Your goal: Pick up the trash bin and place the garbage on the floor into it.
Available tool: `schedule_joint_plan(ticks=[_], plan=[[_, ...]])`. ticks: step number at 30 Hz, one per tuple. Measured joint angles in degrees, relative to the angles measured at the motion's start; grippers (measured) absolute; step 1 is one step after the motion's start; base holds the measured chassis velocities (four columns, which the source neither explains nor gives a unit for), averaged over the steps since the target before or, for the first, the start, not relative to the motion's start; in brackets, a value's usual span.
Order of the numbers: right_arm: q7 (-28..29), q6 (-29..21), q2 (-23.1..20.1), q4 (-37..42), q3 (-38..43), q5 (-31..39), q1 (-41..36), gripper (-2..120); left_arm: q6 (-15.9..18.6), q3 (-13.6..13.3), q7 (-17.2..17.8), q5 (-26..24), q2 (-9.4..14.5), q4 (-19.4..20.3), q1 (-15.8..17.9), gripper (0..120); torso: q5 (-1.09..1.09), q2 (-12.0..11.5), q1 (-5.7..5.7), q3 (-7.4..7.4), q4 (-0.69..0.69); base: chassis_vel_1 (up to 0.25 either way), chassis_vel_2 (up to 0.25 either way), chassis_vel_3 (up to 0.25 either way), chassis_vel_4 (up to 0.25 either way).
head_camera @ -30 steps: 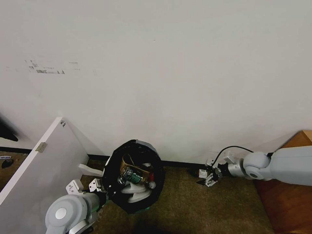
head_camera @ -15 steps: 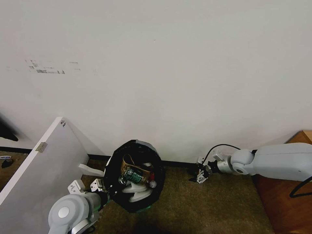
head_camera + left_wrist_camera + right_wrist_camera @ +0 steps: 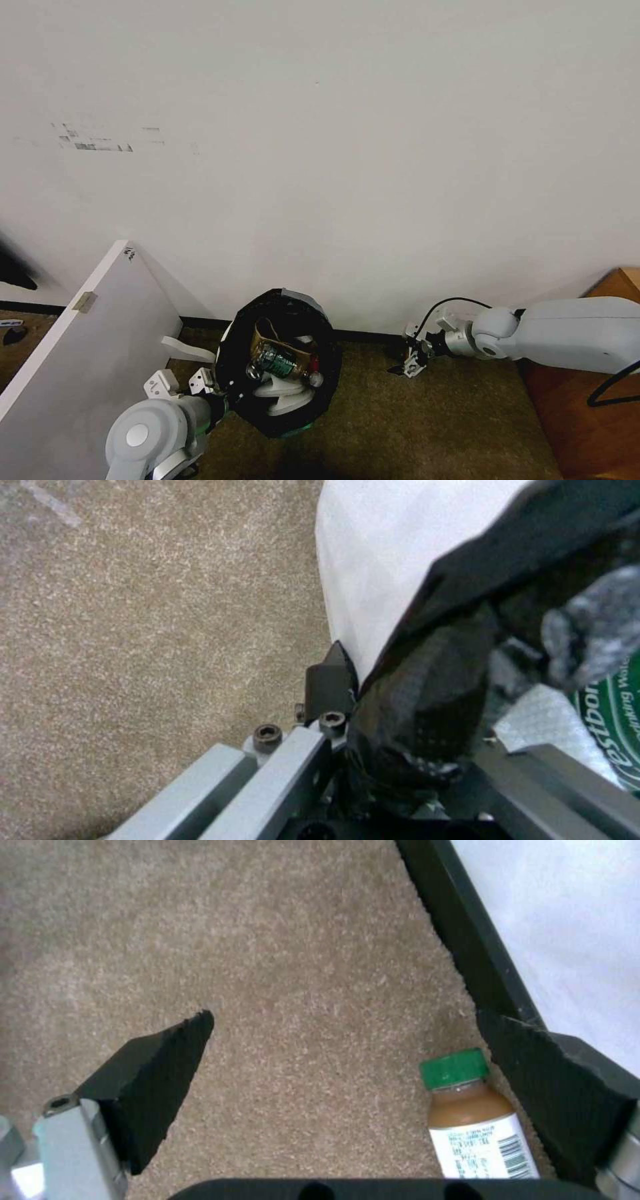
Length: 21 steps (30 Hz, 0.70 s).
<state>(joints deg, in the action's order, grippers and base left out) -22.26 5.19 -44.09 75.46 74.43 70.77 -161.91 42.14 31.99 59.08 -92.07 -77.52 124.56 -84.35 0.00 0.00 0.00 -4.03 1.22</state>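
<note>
1. L gripper (image 3: 215, 392) clamps trash bin (image 3: 280, 363) rim; bin tilted above carpet (image 3: 413, 427).
2. R gripper (image 3: 360, 1075) wide open, right of bin by baseboard (image 3: 460, 935).
3. Green-capped bottle (image 3: 475, 1120) lies between its fingers.

Left arm low at front-left, left gripper (image 3: 217, 390) jaws clamped tight on a rim. Right arm stretched out low, right gripper (image 3: 409, 363) near the floor, jaws spread wide.
</note>
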Motion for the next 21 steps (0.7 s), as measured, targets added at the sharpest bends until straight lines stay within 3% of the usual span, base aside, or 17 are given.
schedule_joint_plan(ticks=[21], plan=[[-1.98, 0.21, -1.91, -5.2, 2.43, -0.83, -4.92, 100, 0.0, -0.11, -0.64, 1.13, -0.48, -0.57, -0.21, 0, 0.01, 0.0, 0.0, 0.0, 0.01, 0.0, 0.0, 0.0, 0.0]])
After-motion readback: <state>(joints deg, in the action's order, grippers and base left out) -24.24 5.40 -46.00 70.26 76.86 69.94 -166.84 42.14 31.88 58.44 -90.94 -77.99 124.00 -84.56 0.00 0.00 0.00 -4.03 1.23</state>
